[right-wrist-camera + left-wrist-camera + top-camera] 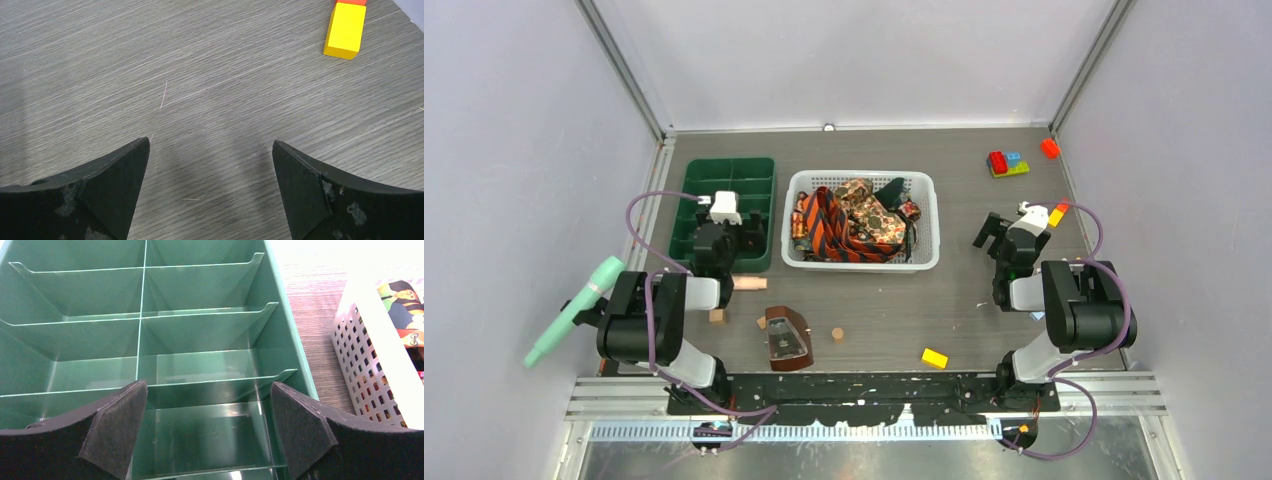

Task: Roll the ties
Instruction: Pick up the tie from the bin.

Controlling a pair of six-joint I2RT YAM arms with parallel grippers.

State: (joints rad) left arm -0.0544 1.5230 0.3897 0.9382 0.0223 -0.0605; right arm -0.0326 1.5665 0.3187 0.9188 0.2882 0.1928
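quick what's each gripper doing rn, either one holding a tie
left gripper: open, holding nothing, above the green divided tray
right gripper: open, holding nothing, above the table

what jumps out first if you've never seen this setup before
The white mesh basket at mid-table, heaped with ties: an orange-and-dark striped tie beside a brown-gold paisley tie. Left of it sits a green divided tray, the left gripper open above it. The right gripper hangs open over bare table right of the basket.
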